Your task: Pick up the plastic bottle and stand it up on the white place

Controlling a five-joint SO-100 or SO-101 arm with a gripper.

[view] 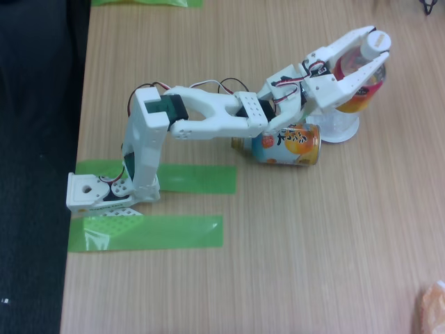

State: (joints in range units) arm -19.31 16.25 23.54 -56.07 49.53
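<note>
A: Containers first. The plastic bottle (pixel 364 82) stands near upright over the white place (pixel 339 127), white cap at the top, in the upper right of the fixed view. Clear wall, and the label band shows orange, yellow and red. Whether any liquid is inside cannot be told.

B: And the dish?

A: Small, white, round. Only its front rim and a stem-like white part show below the bottle; the bottle's base is hidden behind the gripper, so contact with the dish cannot be confirmed.

B: The gripper?

A: The gripper (pixel 373 50) has its two white fingers set either side of the bottle's upper body, one behind and one in front, closed around it just below the cap.

B: The second container?

A: An orange-and-blue can (pixel 286 145) lies on its side on the wooden table (pixel 278 264), just left of the dish and partly under the arm (pixel 208 115). Its label carries orange fruit art and large dark Japanese characters.

B: Other marks?

A: Green tape strips (pixel 146 232) by the arm's base. No legible writing on them.
</note>
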